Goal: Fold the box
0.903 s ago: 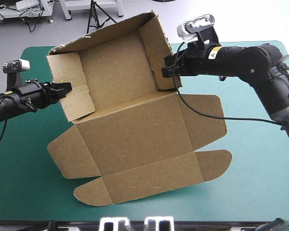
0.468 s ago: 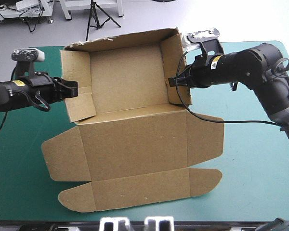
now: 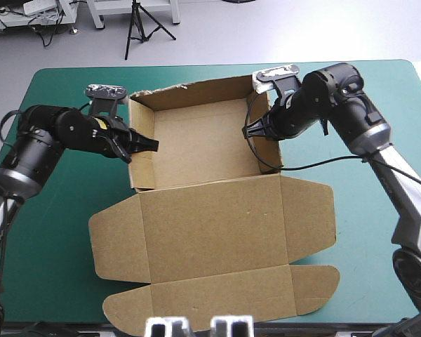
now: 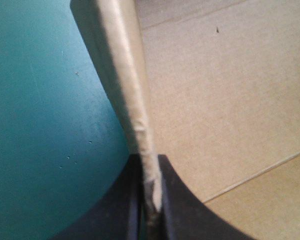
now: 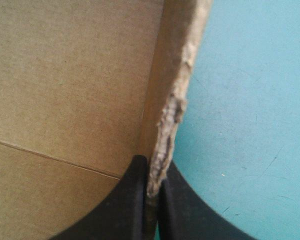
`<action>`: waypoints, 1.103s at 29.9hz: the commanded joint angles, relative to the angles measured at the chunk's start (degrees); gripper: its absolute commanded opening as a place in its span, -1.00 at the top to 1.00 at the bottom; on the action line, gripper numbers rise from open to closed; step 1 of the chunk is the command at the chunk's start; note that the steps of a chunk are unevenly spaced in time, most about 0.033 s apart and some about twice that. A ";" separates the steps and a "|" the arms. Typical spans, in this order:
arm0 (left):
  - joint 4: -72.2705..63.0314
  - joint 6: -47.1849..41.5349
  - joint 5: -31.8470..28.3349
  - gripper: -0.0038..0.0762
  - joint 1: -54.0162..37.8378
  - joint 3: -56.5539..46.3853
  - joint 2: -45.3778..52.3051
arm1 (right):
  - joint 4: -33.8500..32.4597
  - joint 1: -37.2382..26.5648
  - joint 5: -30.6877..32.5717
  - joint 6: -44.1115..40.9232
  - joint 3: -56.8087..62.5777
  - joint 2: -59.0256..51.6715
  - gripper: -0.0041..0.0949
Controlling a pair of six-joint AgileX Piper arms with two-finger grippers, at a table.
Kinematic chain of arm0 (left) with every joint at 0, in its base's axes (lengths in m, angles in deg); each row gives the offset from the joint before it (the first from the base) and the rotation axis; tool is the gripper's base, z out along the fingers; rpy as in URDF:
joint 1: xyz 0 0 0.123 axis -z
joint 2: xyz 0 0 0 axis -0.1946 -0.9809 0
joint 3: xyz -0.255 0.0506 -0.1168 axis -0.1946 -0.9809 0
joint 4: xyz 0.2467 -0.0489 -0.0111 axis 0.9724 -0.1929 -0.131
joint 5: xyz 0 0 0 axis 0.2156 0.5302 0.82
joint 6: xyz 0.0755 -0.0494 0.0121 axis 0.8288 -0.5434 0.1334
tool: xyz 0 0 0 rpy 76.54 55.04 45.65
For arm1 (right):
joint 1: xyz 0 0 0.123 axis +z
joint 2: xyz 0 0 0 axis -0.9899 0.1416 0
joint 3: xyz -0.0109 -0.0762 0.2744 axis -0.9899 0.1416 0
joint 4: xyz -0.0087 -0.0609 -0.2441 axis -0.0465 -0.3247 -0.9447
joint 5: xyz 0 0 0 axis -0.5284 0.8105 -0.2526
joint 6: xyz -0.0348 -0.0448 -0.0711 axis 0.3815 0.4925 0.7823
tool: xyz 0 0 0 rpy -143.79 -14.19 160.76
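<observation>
Above the teal-green table (image 3: 379,232) the brown box (image 3: 210,217) is held as an open tray toward 12 o'clock, its lid spread flat toward 6 o'clock. The left gripper (image 3: 149,144) pinches the tray's 9 o'clock wall, and the right gripper (image 3: 248,132) clamps its 3 o'clock wall.

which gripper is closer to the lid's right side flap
Right. The right gripper is shut on the right wall of the box, just beyond the flap. The left gripper is shut on the left wall, across the tray from it.
</observation>
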 commanded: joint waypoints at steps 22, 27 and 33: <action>-0.88 -3.68 -10.92 0.92 1.68 2.45 -16.57 | 10.36 -8.15 -8.68 5.60 -1.47 15.05 0.94; -0.77 -3.68 -11.03 0.92 1.68 2.45 -17.97 | 10.98 -8.15 -9.89 7.98 -1.47 16.77 0.94; -0.77 -3.68 -9.75 0.92 1.68 2.55 -17.97 | 10.08 -8.15 -10.29 10.17 -1.58 16.77 0.94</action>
